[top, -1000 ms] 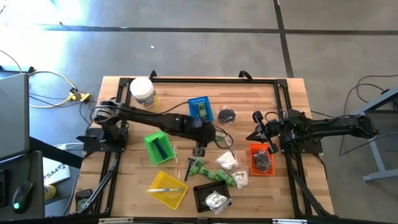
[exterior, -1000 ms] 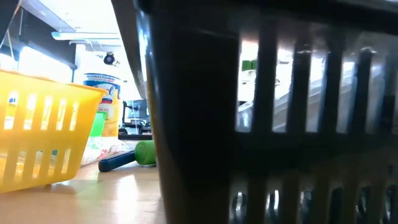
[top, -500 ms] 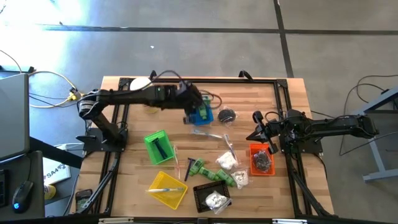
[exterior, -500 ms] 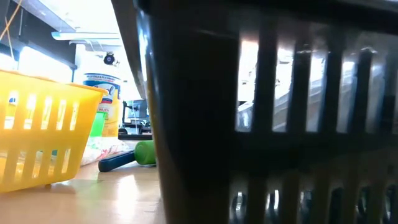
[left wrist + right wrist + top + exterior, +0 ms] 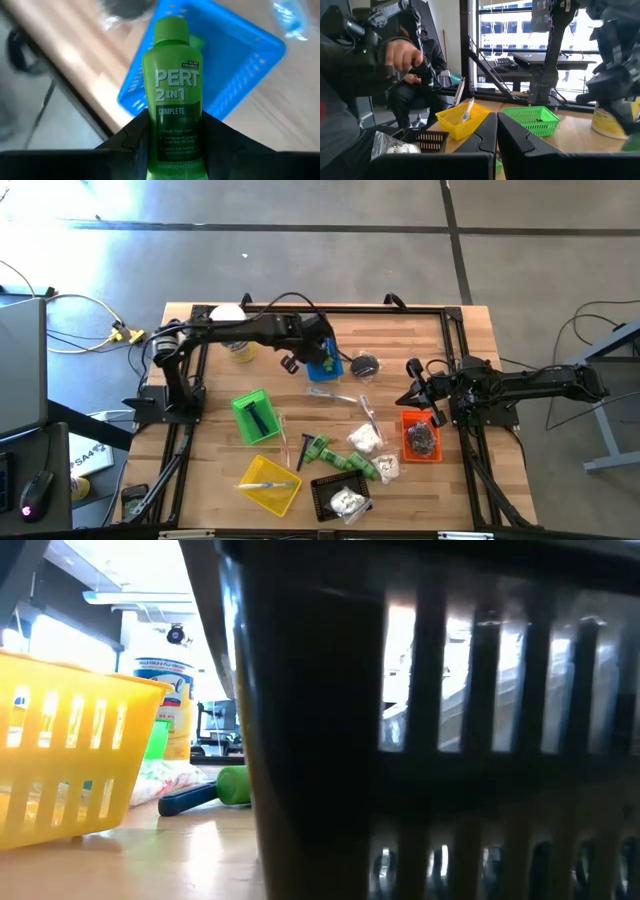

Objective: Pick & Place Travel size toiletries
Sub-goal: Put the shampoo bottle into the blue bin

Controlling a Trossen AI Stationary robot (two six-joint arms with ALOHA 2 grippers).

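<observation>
Risk was a miss: left gripper, clamped on the green bottle, hung over the blue basket at abt 12 o'clock on the table, and letting go off-centre could've tipped the bottle onto the rim or out onto the wood. Other toiletries lay loose at 6 o'clock btw the green basket, yellow basket and black basket; white jar sat close by the arm. Right gripper waited by the orange basket at 3 o'clock, fingers together, holding nothing.
</observation>
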